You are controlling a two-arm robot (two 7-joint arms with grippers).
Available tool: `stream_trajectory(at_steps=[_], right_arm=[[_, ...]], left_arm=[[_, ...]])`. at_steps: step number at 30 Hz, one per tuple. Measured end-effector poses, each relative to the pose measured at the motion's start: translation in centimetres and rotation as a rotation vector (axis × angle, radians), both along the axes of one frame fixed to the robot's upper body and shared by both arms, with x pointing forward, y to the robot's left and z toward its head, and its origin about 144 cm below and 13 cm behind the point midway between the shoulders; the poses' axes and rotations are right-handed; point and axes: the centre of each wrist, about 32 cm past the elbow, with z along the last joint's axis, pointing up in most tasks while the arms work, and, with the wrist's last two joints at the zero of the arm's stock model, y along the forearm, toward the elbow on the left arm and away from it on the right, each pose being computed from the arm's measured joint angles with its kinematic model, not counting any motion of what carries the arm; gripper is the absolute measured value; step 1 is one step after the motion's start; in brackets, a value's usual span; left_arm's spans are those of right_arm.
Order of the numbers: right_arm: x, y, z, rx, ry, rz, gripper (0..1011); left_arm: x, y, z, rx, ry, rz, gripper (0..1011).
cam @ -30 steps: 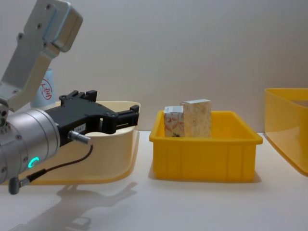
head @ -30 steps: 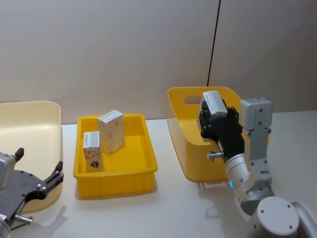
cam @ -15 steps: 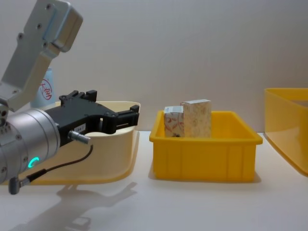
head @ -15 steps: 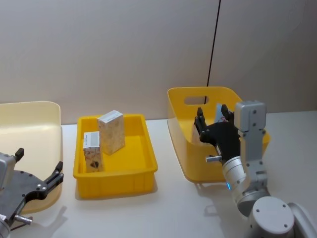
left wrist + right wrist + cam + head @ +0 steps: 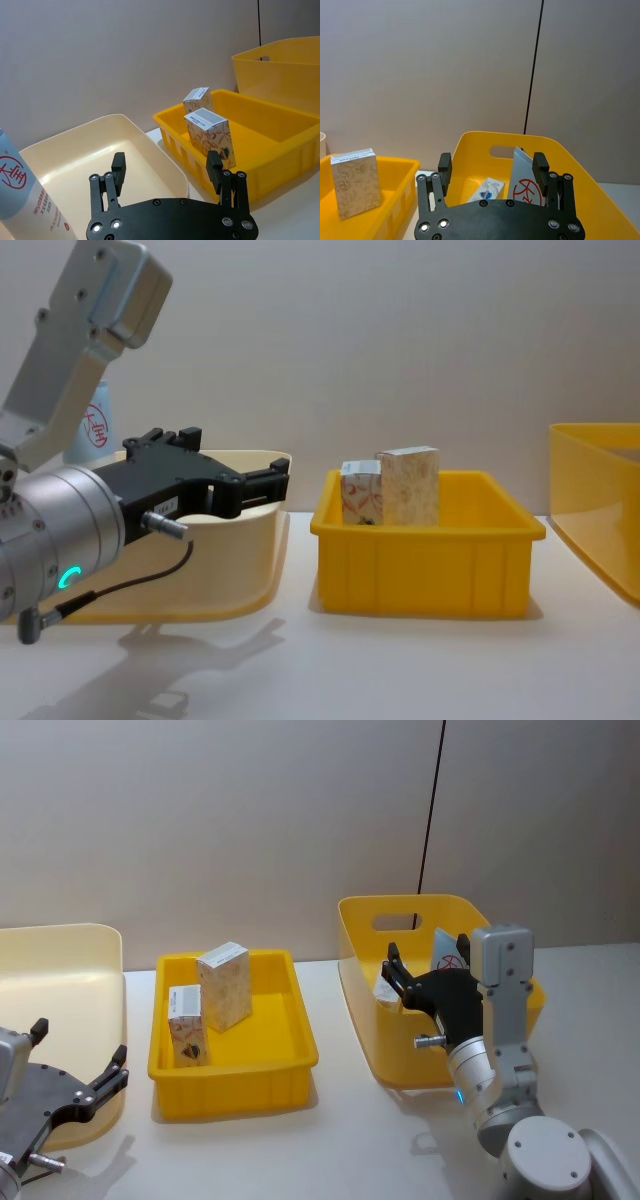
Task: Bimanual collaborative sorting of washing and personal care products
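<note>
Two cartons [image 5: 210, 1000] stand against the tray's [image 5: 300, 1050] left wall.

The shallow rectangular yellow plastic tray [image 5: 232, 1065] sits centre. Two small patterned cartons [image 5: 206, 1002] stand inside it, toward its left. Left of the tray: the cream plastic bin [image 5: 62, 970], holding a pale-blue soft tube [image 5: 25, 200]. Right of the tray: the deep yellow plastic bin [image 5: 385, 1045], containing a second tube [image 5: 526, 187] and a small carton [image 5: 486, 190].

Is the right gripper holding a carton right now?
No, the right gripper is open and empty above the yellow bin, where a carton lies.
</note>
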Motion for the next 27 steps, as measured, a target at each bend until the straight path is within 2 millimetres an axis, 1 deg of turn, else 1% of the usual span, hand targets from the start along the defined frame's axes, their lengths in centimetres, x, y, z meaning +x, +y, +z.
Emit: stream_trajectory(at_steps=[6, 22, 27], right_arm=[[0.01, 0.00, 0.02, -0.001, -0.004, 0.014, 1001], [0.04, 0.17, 0.51, 0.015, -0.061, 0.190, 1001], [0.02, 0.20, 0.56, 0.015, -0.064, 0.198, 1001]], left_arm=[[0.00, 0.00, 0.00, 0.000, 0.000, 0.000, 1003], [0.00, 0.00, 0.00, 0.000, 0.000, 0.000, 1004], [0.00, 0.00, 0.00, 0.000, 0.000, 0.000, 1004]])
